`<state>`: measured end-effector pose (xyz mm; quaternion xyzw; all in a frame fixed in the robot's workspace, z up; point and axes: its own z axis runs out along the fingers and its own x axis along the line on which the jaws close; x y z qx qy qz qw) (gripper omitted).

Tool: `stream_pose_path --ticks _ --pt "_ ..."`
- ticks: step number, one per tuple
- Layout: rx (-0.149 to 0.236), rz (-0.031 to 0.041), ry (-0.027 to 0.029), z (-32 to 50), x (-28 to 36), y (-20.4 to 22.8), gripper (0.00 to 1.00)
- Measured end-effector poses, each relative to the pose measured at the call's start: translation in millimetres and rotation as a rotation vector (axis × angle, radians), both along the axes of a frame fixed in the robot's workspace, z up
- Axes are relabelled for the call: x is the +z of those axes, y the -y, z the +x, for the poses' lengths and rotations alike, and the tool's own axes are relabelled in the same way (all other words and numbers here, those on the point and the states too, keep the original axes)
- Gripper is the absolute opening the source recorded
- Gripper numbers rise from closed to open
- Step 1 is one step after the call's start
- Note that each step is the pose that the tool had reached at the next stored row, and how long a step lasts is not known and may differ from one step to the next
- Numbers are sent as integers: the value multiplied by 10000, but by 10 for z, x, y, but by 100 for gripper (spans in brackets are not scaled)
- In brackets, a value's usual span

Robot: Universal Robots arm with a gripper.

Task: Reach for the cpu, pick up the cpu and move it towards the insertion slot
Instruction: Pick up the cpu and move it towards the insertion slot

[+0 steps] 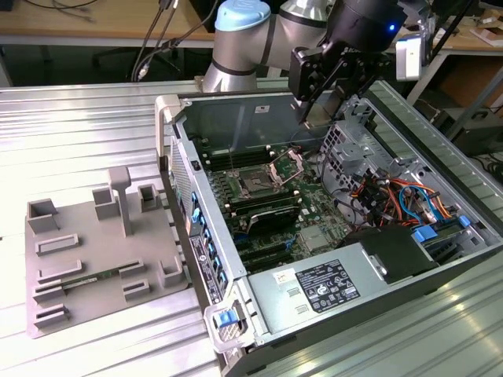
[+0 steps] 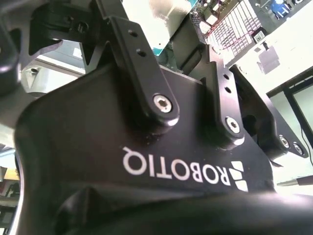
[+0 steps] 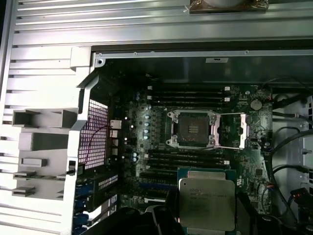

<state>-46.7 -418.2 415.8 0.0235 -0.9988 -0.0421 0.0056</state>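
The cpu [image 3: 206, 203], a flat silvery square chip, sits between my gripper's dark fingers [image 3: 164, 218] in the first wrist view. My gripper [image 1: 317, 110] is shut on it and hangs above the back of the open computer case in the exterior view. The insertion slot [image 1: 255, 183] is a dark square socket with its shiny bracket [image 1: 288, 163] swung open. It lies on the motherboard below my gripper and towards the exterior view's left. In the first wrist view the insertion slot [image 3: 190, 128] is apart from the held chip. The second wrist view has the gripper's black body [image 2: 146, 147] close up.
Long black memory slots [image 1: 267, 210] flank the socket. A grey square heatsink [image 1: 314, 238] and a power supply [image 1: 314, 287] lie nearer the front. A drive cage with coloured cables [image 1: 393, 196] fills the case's right. A grey plastic tray [image 1: 94, 251] rests on the ribbed metal table [image 1: 71, 126].
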Motion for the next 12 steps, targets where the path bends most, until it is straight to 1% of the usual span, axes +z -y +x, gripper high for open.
stream_pose_path --ticks 7,12 --pt "0 0 0 94 0 0 55" --pt "0 0 0 142 0 0 55"
